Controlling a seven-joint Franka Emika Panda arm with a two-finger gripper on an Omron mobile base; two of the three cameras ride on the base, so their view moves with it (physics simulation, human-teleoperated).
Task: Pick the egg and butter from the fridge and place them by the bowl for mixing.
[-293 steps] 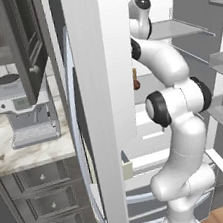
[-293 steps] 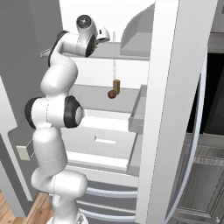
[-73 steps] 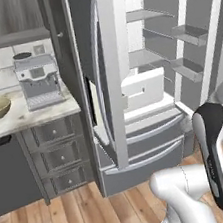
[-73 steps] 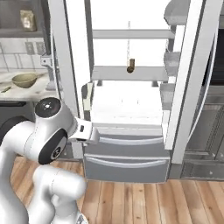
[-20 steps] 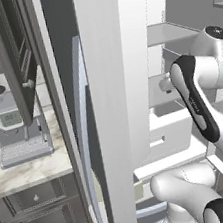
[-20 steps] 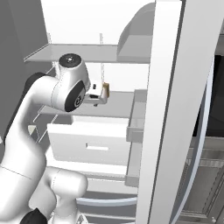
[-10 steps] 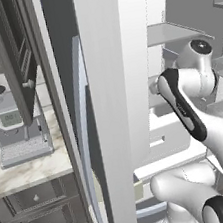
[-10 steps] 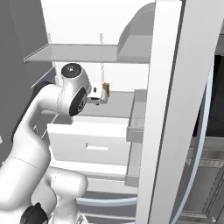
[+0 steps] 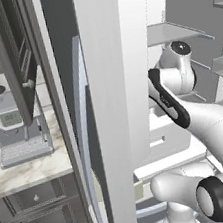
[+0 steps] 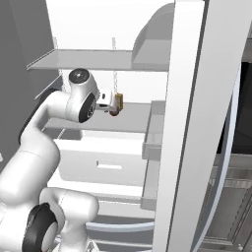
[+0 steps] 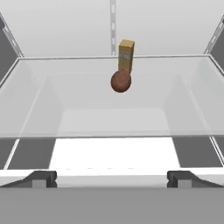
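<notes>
The gripper (image 11: 112,177) is wide open and holds nothing. A brown egg (image 11: 121,81) sits on the fridge shelf (image 11: 109,124), touching the butter (image 11: 125,54) behind it.

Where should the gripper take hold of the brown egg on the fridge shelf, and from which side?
Grip the egg across its round middle, coming straight in from the shelf front. The upright butter stands close behind it, and the open gripper already faces it.

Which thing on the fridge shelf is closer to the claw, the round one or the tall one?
The round brown egg. It sits in front of the tall yellow butter, which stands upright behind it.
</notes>
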